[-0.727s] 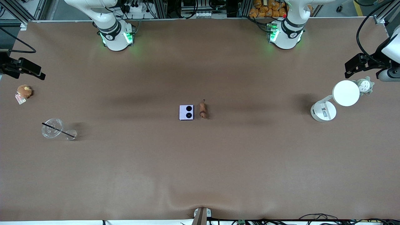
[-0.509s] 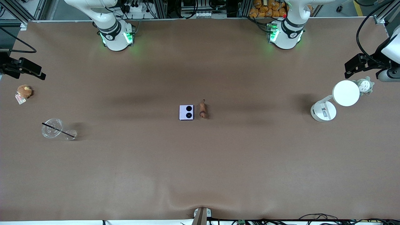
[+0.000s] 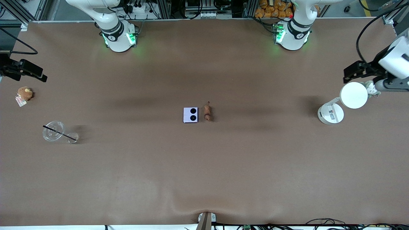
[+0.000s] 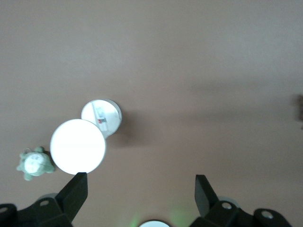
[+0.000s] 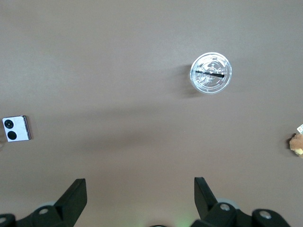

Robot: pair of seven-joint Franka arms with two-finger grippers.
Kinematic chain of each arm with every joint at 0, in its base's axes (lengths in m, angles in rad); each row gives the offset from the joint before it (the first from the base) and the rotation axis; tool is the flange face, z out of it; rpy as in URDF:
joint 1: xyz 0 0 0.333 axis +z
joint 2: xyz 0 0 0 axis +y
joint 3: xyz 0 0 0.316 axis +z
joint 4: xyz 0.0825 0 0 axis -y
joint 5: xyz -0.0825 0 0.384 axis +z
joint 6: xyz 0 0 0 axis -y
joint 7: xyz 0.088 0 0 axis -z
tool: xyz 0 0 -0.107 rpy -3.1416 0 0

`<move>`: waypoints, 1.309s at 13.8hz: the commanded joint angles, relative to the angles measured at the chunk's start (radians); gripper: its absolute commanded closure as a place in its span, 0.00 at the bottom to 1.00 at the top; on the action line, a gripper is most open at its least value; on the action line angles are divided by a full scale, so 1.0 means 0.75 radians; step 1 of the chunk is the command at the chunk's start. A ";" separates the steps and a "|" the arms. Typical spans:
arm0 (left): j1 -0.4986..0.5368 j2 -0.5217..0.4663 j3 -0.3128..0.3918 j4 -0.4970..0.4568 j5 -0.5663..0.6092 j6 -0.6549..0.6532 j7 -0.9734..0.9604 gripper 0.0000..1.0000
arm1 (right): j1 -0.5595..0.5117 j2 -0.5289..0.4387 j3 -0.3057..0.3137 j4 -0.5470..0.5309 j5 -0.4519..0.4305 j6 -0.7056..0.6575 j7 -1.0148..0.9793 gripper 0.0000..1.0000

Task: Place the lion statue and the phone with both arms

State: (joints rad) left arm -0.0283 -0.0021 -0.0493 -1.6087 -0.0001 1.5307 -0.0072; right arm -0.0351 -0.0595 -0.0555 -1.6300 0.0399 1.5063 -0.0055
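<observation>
The phone (image 3: pixel 190 115) lies flat at the middle of the table, its two black circles up. The lion statue (image 3: pixel 207 112) lies right beside it, toward the left arm's end. Nothing touches either one. My left gripper (image 3: pixel 353 71) hangs open and empty over the left arm's end of the table, above the lamp and the grey-white plush; its own view (image 4: pixel 140 189) shows the jaws wide apart. My right gripper (image 3: pixel 30 71) waits open and empty over the right arm's end; its own view (image 5: pixel 140 189) shows bare table between the jaws and the phone (image 5: pixel 16 128) far off.
A white round-headed desk lamp (image 3: pixel 353 95) and a grey-white plush (image 3: pixel 370 88) sit under the left gripper. A clear cup with a black straw (image 3: pixel 53 131) and a brown fluffy plush with a tag (image 3: pixel 24 93) sit at the right arm's end.
The left gripper has shifted a little toward the table's middle and now partly covers the grey-white plush. The right arm, phone and lion statue have not moved.
</observation>
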 commanded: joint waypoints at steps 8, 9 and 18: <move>-0.222 0.262 -0.067 0.050 -0.024 0.058 -0.303 0.00 | 0.037 0.024 -0.010 0.022 -0.016 -0.008 0.011 0.00; -0.236 0.319 -0.067 0.075 -0.028 0.060 -0.305 0.00 | 0.047 0.026 -0.010 0.020 -0.016 -0.006 0.013 0.00; -0.522 0.583 -0.067 0.141 -0.031 0.364 -0.616 0.00 | 0.114 0.055 -0.010 0.018 -0.014 0.000 0.032 0.00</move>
State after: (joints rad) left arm -0.3842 0.3805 -0.1059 -1.5444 -0.0141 1.7700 -0.4293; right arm 0.0348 -0.0331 -0.0547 -1.6302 0.0399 1.5071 -0.0011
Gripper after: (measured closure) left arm 0.000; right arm 0.000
